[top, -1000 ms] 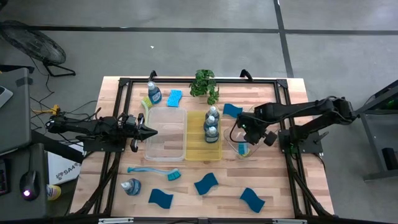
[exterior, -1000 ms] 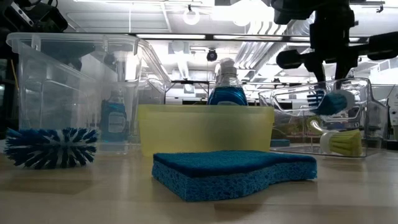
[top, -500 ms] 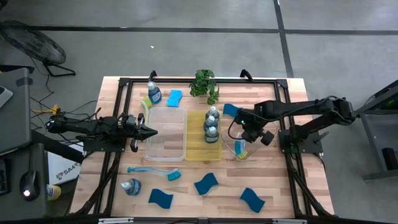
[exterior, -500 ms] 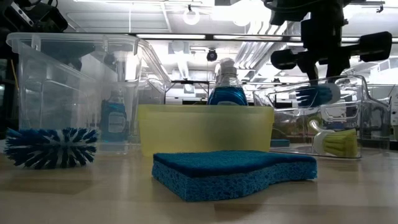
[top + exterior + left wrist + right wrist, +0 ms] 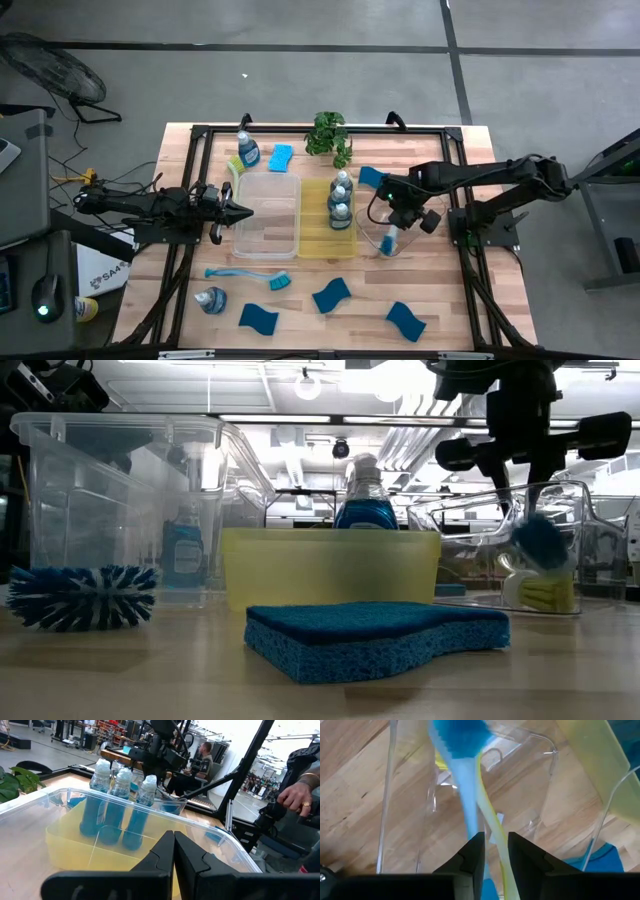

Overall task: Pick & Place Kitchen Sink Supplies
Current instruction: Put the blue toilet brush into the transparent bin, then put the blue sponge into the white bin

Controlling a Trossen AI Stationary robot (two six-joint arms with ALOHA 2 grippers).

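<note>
Bottles [image 5: 341, 199] in tray [image 5: 318, 243]

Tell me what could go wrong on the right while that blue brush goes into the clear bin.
1. The blue brush is head-down in the clear bin, with its handle up at the right gripper. It could snag when the arm lifts.
2. The yellow-green brush already lies in that bin, so the blue one may ride on it and lean over the rim.

No legible writing anywhere, soap bottles [image 5: 115, 802] show no readable labels, white box [image 5: 100, 272] on the floor beside the bench [image 5: 450, 290] carries dark print too small to read
</note>
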